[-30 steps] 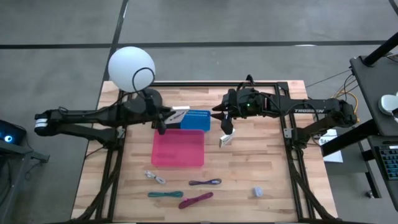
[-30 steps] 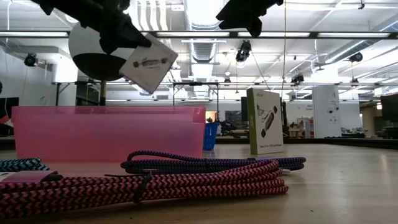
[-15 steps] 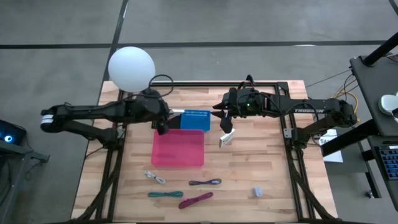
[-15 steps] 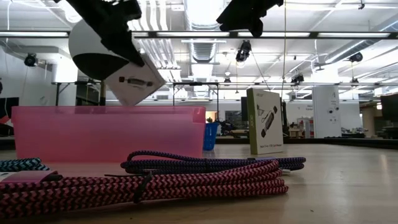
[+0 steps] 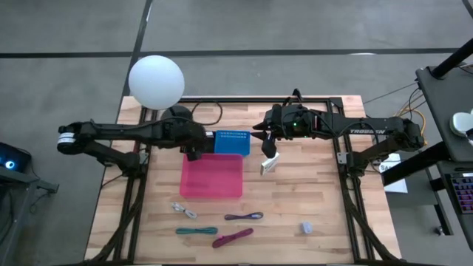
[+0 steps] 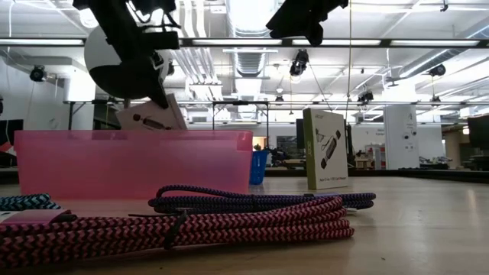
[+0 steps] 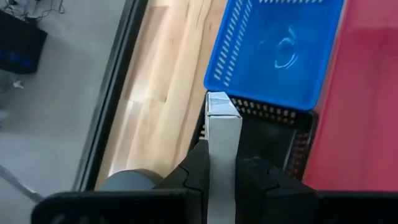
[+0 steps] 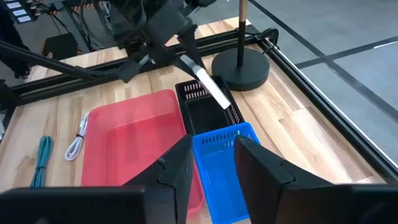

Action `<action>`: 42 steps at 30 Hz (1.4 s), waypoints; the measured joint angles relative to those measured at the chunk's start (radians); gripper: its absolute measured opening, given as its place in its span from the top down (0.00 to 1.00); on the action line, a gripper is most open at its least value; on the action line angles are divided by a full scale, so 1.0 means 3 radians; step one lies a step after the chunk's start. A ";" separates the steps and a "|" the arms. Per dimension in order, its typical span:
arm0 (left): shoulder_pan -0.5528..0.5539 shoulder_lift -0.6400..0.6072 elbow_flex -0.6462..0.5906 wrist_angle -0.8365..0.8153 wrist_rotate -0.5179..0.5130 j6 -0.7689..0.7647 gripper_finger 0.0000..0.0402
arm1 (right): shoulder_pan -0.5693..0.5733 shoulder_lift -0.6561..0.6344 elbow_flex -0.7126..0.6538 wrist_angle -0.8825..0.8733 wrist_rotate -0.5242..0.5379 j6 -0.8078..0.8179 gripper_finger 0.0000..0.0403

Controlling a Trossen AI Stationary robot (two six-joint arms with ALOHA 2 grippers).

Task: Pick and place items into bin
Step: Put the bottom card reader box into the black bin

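Note:
My left gripper (image 7: 222, 163) is shut on a flat whitish block (image 7: 222, 127) and slants down over a black bin (image 8: 206, 117). That bin stands between the lamp base and a blue bin (image 5: 233, 142). In the low view the block (image 6: 150, 117) dips behind the pink bin's wall (image 6: 130, 160). My right gripper (image 8: 213, 155) hangs open above the blue bin (image 8: 219, 163), with nothing between its fingers. A green-white packet (image 5: 268, 164) stands upright on the table. White (image 5: 185, 210), purple (image 5: 244, 216), teal (image 5: 196, 230) and magenta (image 5: 233, 236) cords and a grey-blue lump (image 5: 306, 227) lie near the front. My left gripper pinches the block's two broad faces (image 7: 222, 146) between its two fingers, at one end of the block. The fingers slant down from the table's left and lie along the block. The block's free end (image 8: 217, 96) points down at the black bin, lifted clear of the table.
A pink bin (image 5: 212, 176) sits just in front of the black and blue bins. A lamp with a white globe (image 5: 156, 81) and a round dark base (image 8: 241, 62) stands at the back left. Bare wood lies between the packet and the right frame rail.
My left gripper has reached a little toward the table's right and sunk. It has tipped down and rolled. The block, which stuck out slanted above the pink bin's rim, now points downward, and its lower part is behind that bin's wall in the low view.

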 joint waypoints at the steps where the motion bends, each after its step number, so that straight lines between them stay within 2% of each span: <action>1: 0.0000 0.0031 0.0008 -0.0002 -0.0021 0.0050 0.93 | -0.0001 0.0000 0.0000 0.0000 0.0000 0.0000 0.74; 8: -0.0001 0.0298 0.0037 -0.0010 -0.0069 0.0154 0.93 | -0.0003 0.0001 0.0000 0.0000 0.0000 0.0000 0.75; 15: 0.0000 0.0484 0.0038 -0.0009 -0.0381 0.0173 0.93 | -0.0003 0.0001 0.0000 0.0000 0.0000 0.0000 0.75; 19: -0.0001 0.0542 0.0038 -0.0009 -0.0360 0.0320 0.93 | -0.0003 0.0003 0.0000 0.0000 0.0000 -0.0010 0.76; 25: -0.0001 0.0576 0.0038 -0.0008 -0.0147 0.0317 0.93 | -0.0003 0.0004 -0.0004 -0.0011 0.0087 -0.0011 0.78; 35: -0.0001 0.0596 0.0029 -0.0004 -0.0128 0.0302 0.93 | -0.0009 0.0004 -0.0006 -0.0024 0.0103 -0.0010 0.77; 42: -0.0001 0.0681 0.0027 -0.0003 -0.0128 0.0299 0.82 | -0.0009 0.0004 -0.0008 -0.0024 0.0103 -0.0011 0.79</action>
